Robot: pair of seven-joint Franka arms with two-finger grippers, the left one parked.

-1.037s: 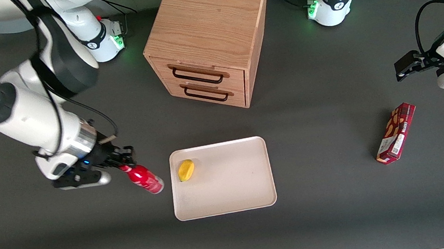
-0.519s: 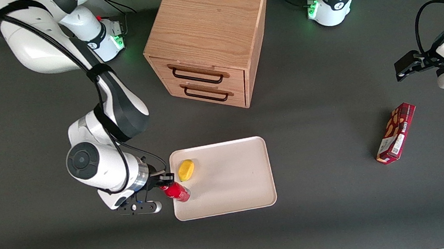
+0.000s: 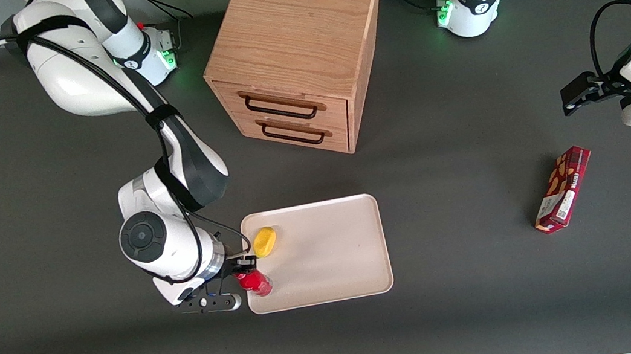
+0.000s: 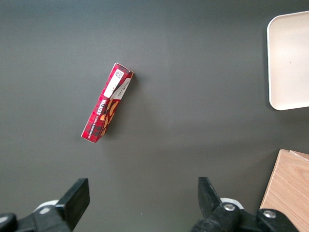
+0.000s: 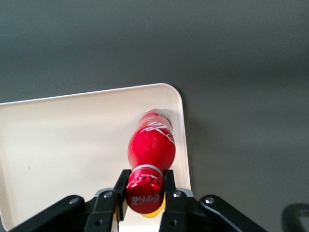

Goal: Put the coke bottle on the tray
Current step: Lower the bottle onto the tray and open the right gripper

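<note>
- The coke bottle (image 3: 254, 282) is over the tray's (image 3: 332, 260) corner that's nearest the front camera, toward the working arm's end. From the wrist camera its base (image 5: 155, 117) looks to be down inside the rim there, though I can't tell for sure that it's touching.
- The gripper (image 5: 145, 186) is clamped on the bottle's red cap (image 5: 144, 192), one finger (image 5: 121, 186) on each side, holding it about upright.
- White lettering shows on the bottle's red body.
- There's a small yellow thing (image 3: 265, 241) lying on the tray too, just beside the bottle and farther from the front camera.
- The wooden cabinet (image 3: 296, 51) with two drawers stands on the dark table (image 3: 478, 302), farther from the front camera than the tray and well apart from it.
- A dark red snack box (image 3: 562, 188) lies flat toward the parked arm's end of the table, well apart from the tray.
</note>
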